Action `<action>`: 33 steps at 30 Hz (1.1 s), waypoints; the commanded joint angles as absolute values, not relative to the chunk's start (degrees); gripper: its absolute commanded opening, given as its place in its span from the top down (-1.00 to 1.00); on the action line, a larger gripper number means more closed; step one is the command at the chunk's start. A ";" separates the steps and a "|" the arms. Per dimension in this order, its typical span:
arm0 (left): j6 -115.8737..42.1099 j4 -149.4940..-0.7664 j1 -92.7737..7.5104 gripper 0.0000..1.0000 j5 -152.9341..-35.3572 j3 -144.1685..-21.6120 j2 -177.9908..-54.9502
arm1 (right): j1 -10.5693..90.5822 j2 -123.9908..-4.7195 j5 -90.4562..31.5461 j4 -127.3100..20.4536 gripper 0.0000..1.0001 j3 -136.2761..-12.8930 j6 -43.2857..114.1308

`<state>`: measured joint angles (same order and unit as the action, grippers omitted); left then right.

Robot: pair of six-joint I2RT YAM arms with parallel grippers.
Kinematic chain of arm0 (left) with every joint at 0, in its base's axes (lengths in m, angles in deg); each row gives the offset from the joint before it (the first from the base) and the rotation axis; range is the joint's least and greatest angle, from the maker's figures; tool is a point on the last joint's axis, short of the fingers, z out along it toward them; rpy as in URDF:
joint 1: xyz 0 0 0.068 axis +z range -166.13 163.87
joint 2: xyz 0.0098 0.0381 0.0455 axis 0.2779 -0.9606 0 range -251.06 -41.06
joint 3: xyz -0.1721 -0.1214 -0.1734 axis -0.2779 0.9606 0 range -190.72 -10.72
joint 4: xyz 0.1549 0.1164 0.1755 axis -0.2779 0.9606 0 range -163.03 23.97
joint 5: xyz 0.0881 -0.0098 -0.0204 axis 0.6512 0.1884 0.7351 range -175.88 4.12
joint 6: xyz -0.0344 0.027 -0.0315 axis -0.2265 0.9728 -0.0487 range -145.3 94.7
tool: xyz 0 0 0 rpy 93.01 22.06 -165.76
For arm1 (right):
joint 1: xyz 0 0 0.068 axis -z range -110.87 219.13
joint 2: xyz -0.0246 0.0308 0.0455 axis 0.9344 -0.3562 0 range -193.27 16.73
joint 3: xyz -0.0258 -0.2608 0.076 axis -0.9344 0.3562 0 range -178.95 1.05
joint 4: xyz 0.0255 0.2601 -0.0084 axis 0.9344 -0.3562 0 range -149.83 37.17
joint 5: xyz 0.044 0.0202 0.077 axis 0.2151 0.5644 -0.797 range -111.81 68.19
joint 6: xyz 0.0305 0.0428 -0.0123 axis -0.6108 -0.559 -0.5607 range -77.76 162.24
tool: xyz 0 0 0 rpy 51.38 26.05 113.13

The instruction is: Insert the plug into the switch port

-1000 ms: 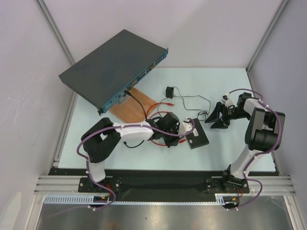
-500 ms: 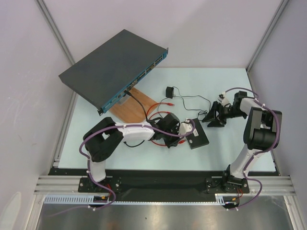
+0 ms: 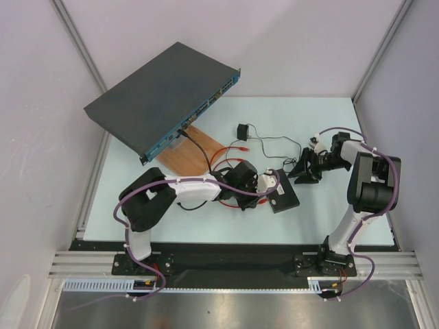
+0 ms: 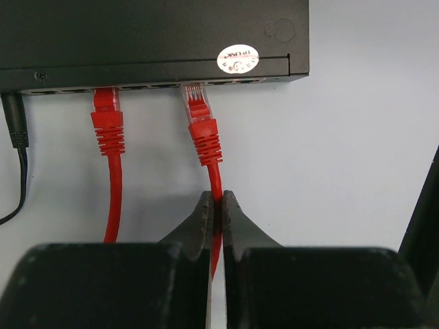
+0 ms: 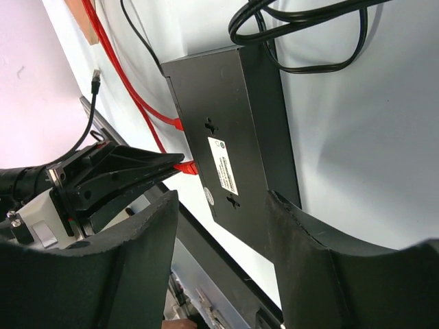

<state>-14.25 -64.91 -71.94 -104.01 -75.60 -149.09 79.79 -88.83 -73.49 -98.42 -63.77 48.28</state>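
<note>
The small black switch (image 4: 151, 34) with a white label lies on the table, its port edge facing my left gripper. The plug (image 4: 195, 97), clear-tipped with a red boot, sits slightly tilted at the mouth of a port, most of its clear body still showing. My left gripper (image 4: 214, 200) is shut on its thin red cable (image 4: 215, 175) just behind the boot. In the top view my right gripper (image 3: 302, 170) is open, just right of the switch (image 3: 287, 199). In the right wrist view the switch (image 5: 233, 137) shows between its spread fingers (image 5: 147, 240).
Another red plug (image 4: 106, 110) sits in a port to the left, next to a black power lead (image 4: 17, 133). The large grey rack unit (image 3: 164, 92) stands at the back left over a wooden board (image 3: 195, 154). A black cube (image 3: 243, 131) and its looped wire (image 3: 278, 147) lie behind the switch.
My right gripper has moved left toward the switch, staying open. The left arm and the plug have not visibly moved.
</note>
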 commanded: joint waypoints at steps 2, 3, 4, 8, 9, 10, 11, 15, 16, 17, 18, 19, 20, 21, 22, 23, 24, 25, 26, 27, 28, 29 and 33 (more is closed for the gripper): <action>-12.74 -68.02 -72.21 0.99 -107.15 -77.43 -149.70 | 79.50 -89.62 -74.02 -98.98 -0.15 -62.94 48.22; -12.65 -68.02 -72.21 0.99 -107.41 -77.43 -149.70 | 79.50 -89.54 -74.11 -98.89 -0.14 -62.67 47.95; -12.65 -68.02 -72.12 0.99 -107.50 -77.34 -149.78 | 79.50 -89.53 -74.20 -98.63 -0.13 -62.24 47.43; -13.08 -68.54 -72.21 0.99 -107.68 -77.34 -150.40 | 79.50 -89.01 -74.20 -97.92 -0.10 -60.57 46.37; -13.26 -68.63 -72.21 0.99 -107.59 -77.60 -150.57 | 79.50 -89.09 -74.20 -98.01 -0.08 -60.21 46.46; -13.35 -68.72 -72.21 0.99 -107.59 -77.87 -150.84 | 79.50 -89.18 -74.28 -98.18 -0.08 -60.12 46.46; -13.70 -68.72 -72.12 0.99 -107.51 -77.96 -151.01 | 79.50 -89.44 -74.20 -98.27 -0.07 -60.04 46.46; -14.40 -69.25 -72.21 0.99 -107.24 -79.36 -152.15 | 79.50 -89.80 -74.72 -99.15 0.05 -59.51 47.07; -14.49 -69.33 -72.12 0.99 -107.15 -79.71 -152.42 | 79.42 -89.71 -74.90 -99.50 0.07 -59.42 47.33; -14.67 -69.34 -72.21 0.99 -106.98 -80.15 -152.60 | 79.33 -89.88 -74.99 -99.76 0.11 -59.25 47.51; -14.67 -69.42 -72.12 0.99 -106.72 -80.42 -152.77 | 79.24 -90.15 -75.07 -99.94 0.14 -59.16 47.95; -14.75 -69.51 -72.12 0.99 -106.45 -80.68 -153.21 | 78.98 -90.15 -75.25 -100.29 0.17 -59.16 48.21; -14.93 -69.51 -72.12 0.99 -106.19 -81.03 -153.21 | 78.98 -90.24 -75.25 -100.38 0.20 -59.07 48.30; -15.02 -69.51 -72.03 0.99 -106.01 -81.21 -153.47 | 78.89 -90.32 -75.25 -100.47 0.21 -59.07 48.39; -15.11 -69.68 -72.03 0.99 -105.75 -81.30 -153.65 | 78.72 -90.33 -75.34 -100.47 0.22 -59.07 48.48; -15.19 -69.95 -72.03 1.00 -105.49 -81.38 -153.57 | 78.45 -90.33 -75.34 -100.47 0.24 -59.15 48.48; -15.28 -70.04 -72.03 0.99 -105.14 -81.47 -153.65 | 78.36 -90.33 -75.43 -100.56 0.25 -59.16 48.56; -15.28 -70.04 -71.94 0.99 -104.18 -81.56 -153.83 | 78.27 -90.33 -75.43 -100.56 0.25 -59.16 48.57; -15.20 -69.78 -72.03 1.00 -103.73 -81.73 -154.09 | 78.19 -90.41 -75.43 -100.47 0.26 -59.16 48.48; -15.28 -69.77 -72.03 0.99 -102.94 -82.00 -154.09 | 78.01 -90.41 -75.51 -100.47 0.27 -59.24 48.48; -15.20 -69.77 -72.03 0.99 -102.41 -82.09 -154.18 | 77.92 -90.41 -75.52 -100.47 0.26 -59.24 48.48; -15.11 -69.77 -72.03 0.99 -101.62 -82.26 -154.35 | 77.75 -90.50 -75.52 -100.64 0.27 -59.24 48.48; -15.11 -68.99 -72.03 0.99 -99.77 -82.97 -154.71 | 77.75 -90.24 -75.69 -101.00 0.28 -60.03 48.65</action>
<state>-14.76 -66.68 -71.94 -102.48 -80.50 -153.99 78.08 -90.01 -74.24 -99.90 -59.07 47.47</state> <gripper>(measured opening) 0.058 0.360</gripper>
